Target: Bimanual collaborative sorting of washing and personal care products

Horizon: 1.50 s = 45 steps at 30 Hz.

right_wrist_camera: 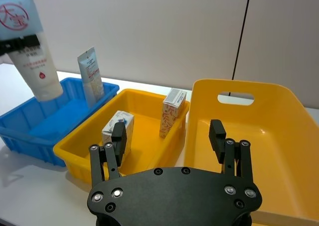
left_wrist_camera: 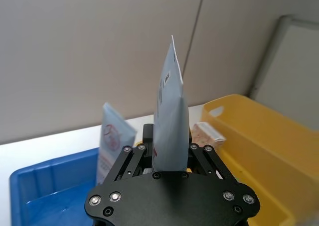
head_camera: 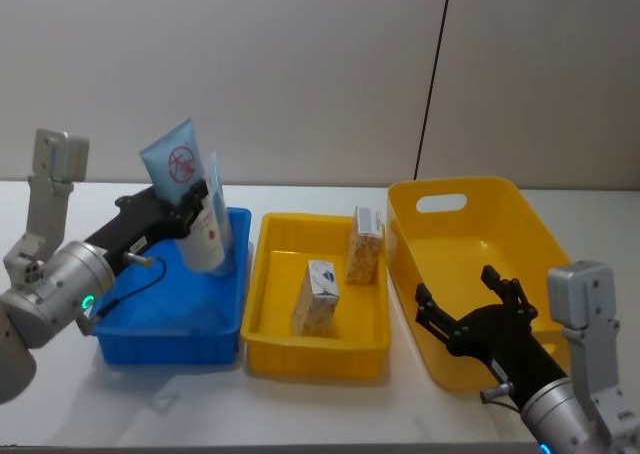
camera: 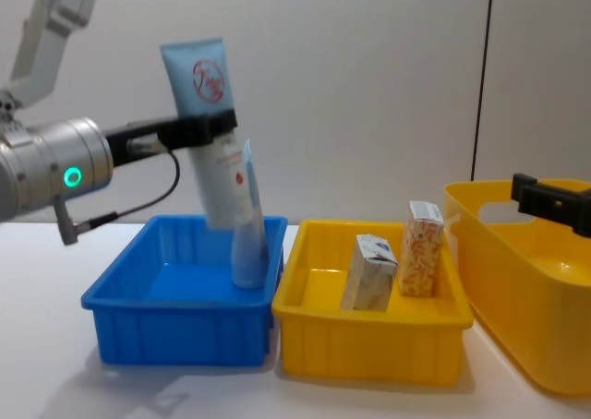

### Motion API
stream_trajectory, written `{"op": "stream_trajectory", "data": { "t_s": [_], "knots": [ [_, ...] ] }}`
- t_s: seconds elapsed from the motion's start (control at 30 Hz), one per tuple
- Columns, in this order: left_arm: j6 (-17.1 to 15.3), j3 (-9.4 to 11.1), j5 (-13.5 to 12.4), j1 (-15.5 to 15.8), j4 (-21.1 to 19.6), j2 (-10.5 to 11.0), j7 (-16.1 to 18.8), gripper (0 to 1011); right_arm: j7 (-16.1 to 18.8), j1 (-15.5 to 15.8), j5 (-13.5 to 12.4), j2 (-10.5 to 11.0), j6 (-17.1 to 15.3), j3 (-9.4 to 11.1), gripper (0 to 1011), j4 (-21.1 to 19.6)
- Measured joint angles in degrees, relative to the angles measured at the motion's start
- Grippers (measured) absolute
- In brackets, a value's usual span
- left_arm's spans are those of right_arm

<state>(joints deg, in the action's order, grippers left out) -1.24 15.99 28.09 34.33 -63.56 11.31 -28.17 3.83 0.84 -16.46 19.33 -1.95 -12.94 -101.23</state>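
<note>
Holding one tube pinched in our left hand above the blue bin, we've got a 2nd tube standing inside, by its right wall. Pale carton and orange carton sit upright in the mid tray. Right hand hovers spread over the big bin, holding nothing. Left to do, we reckon: drop this tube.
</note>
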Motion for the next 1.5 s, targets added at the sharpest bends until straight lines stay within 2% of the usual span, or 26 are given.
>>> {"op": "stream_trajectory", "data": {
  "t_s": [0.2,0.43,0.63,0.97,1.5],
  "knots": [
    [-2.16,-0.06,2.58,-1.49,-5.11,0.76,-2.74,276,0.0,0.0,0.0,0.0,0.0,0.0,1003,0.0],
    [-3.94,1.14,4.65,-2.26,-7.69,0.36,-5.23,276,0.0,0.0,0.0,0.0,0.0,0.0,1003,0.0],
    [-4.55,2.91,5.74,-2.17,-7.28,-0.93,-7.26,276,0.0,0.0,0.0,0.0,0.0,0.0,1003,0.0],
    [-4.64,5.58,6.15,-1.0,-5.0,-2.38,-9.58,276,0.0,0.0,0.0,0.0,0.0,0.0,1003,0.0],
    [-4.73,7.5,6.3,-0.22,-3.84,-3.09,-10.94,276,1.04,-0.23,-0.4,0.06,-0.44,-0.12,1003,-0.21]
  ]
}}
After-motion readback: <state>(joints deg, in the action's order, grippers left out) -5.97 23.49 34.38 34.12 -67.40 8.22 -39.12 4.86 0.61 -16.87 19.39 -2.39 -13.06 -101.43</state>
